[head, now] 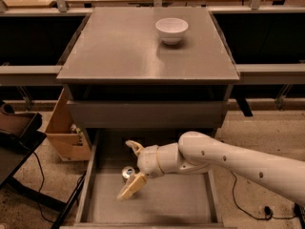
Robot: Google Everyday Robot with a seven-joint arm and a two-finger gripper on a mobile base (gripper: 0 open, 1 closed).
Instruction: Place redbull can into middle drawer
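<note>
The middle drawer (162, 202) is pulled out at the bottom of the grey cabinet, and its flat floor shows. The redbull can (127, 172) stands upright on the drawer floor at the left; only its shiny silver top is plain to see. My gripper (132, 168) reaches in from the right on a white arm. It is open, with one tan finger (135, 147) behind the can and the other finger (130, 188) in front of it. The can sits between them. I cannot tell whether either finger touches it.
A white bowl (171, 29) sits on the cabinet top (119, 51). The upper drawer front (143, 113) is shut above the open one. A cardboard box (64, 132) stands on the floor at the left, next to a dark object (16, 128). A cable (238, 192) lies at the right.
</note>
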